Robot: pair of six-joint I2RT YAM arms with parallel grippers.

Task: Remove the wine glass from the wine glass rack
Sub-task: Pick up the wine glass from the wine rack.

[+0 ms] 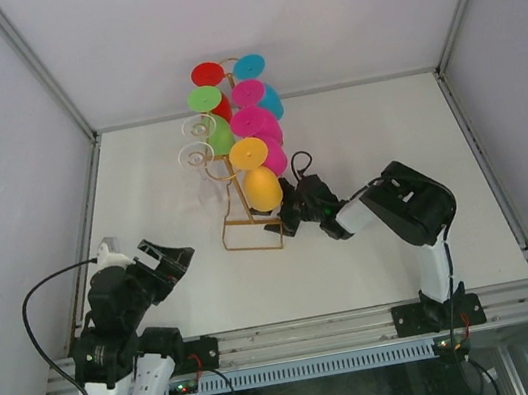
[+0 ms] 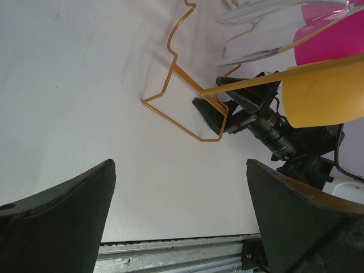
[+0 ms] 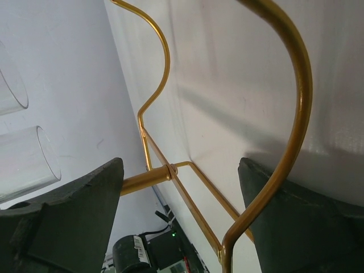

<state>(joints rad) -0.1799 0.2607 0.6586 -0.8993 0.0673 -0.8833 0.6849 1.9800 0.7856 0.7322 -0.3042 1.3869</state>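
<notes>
The gold wire wine glass rack stands mid-table, and several wine glasses hang upside down on it: red, cyan, green, magenta, clear and yellow. The yellow wine glass hangs lowest on the right side and also shows in the left wrist view. My right gripper is low beside the rack's base, just under that yellow glass. It is open, with the base wire and post foot between its fingers. My left gripper is open and holds nothing, near the table's front left.
Two clear glasses hang on the rack's left side, their rims close to my right gripper's left finger. A magenta glass hangs above the yellow one. The table's white top lies under the left gripper. White walls enclose the table.
</notes>
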